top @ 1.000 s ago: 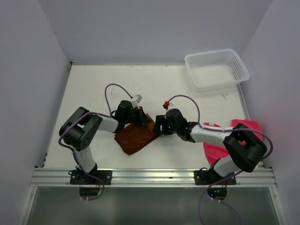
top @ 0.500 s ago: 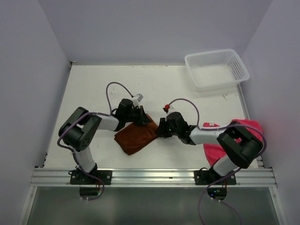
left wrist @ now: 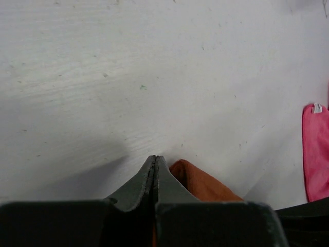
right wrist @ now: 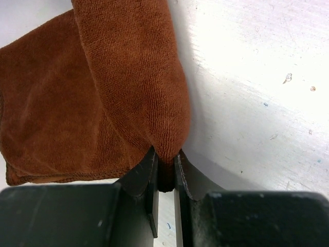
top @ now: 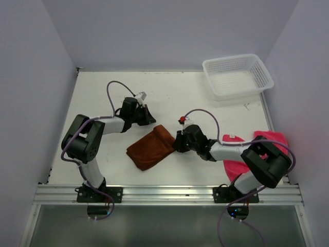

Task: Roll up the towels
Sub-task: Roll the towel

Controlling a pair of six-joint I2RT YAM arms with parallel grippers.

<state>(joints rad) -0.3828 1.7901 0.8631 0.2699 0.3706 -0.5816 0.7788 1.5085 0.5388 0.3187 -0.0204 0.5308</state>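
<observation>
Rust-brown towel [top: 150, 148] lies flat on the white surface [top: 103, 87], between my two arms and nearer the front edge than the back. It sits at a slant, with its far end pointing toward the right arm. From the right wrist camera I see that end folded over into a thick, rounded lip [right wrist: 133, 77]. The lip's tip is caught between the fingers of the right claw [right wrist: 165, 154], which is pinching that fold. From above, the right claw [top: 176, 144] sits low, right against the towel's right-hand edge.

My left claw [left wrist: 155, 159] has its fingers pressed together with nothing between them. In its own camera a corner of the brown cloth [left wrist: 200, 182] shows just past the tips. From above, the left claw [top: 149, 118] stands a little apart from the towel, beyond its far left corner. I cannot tell whether it touches the surface.

A pink towel [top: 234, 165] lies bunched at the right side of the surface, partly hidden under the right arm. The left wrist camera catches one end of it [left wrist: 316, 154], with a small white tag. A white mesh basket [top: 241, 91] stands at the far right corner, well apart from both towels.
</observation>
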